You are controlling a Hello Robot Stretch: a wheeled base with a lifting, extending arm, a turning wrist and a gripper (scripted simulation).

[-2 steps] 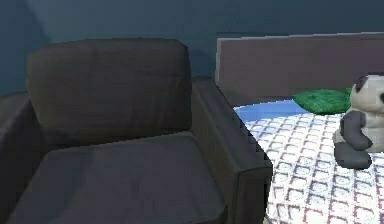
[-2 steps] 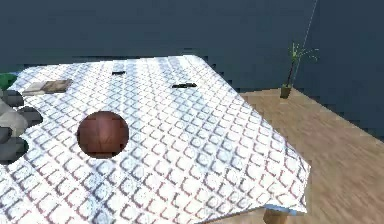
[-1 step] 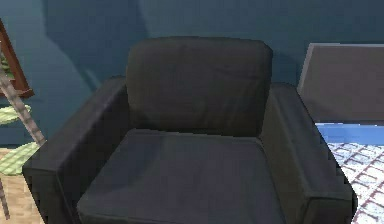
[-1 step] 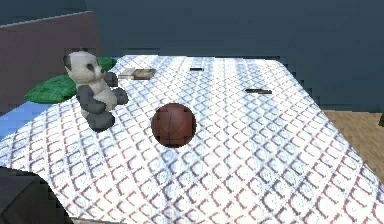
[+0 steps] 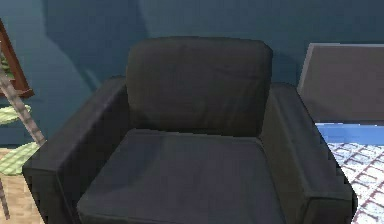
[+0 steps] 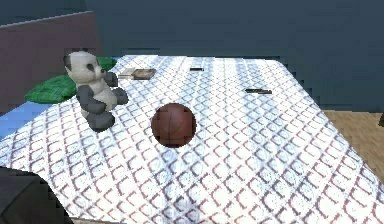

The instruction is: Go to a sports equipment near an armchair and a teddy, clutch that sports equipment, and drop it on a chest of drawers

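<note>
Hidden or cut off:
- The armchair (image 5: pixel 195 135) is dark, facing the forward view, its back to a blue wall (image 5: pixel 90 35). Its lower front is cut by the bottom edge. One dark corner of it intrudes at the arm side view's bottom left.
- At the forward view's left edge stands a wooden frame (image 5: pixel 20 95), mostly out of the picture. The pale green patterned item (image 5: pixel 12 158) beside it is unidentifiable.
- A grey headboard (image 6: pixel 40 40) is cropped at the left.
- Three small flat items lie on the far part of the bed: one brownish (image 6: pixel 140 73) and two dark (image 6: pixel 196 68) (image 6: pixel 258 91). All are too small to name.

What the bed holds:
- The bed (image 6: pixel 280 150) has a white lattice-patterned cover.
- The sports equipment, a reddish-brown ball (image 6: pixel 174 124), lies near the middle of the cover.
- A panda teddy (image 6: pixel 95 88) sits near it, toward the headboard, apart from the ball.
- A green cushion (image 6: pixel 50 90) lies just behind the teddy.

Gripper: state cannot be told.
</note>
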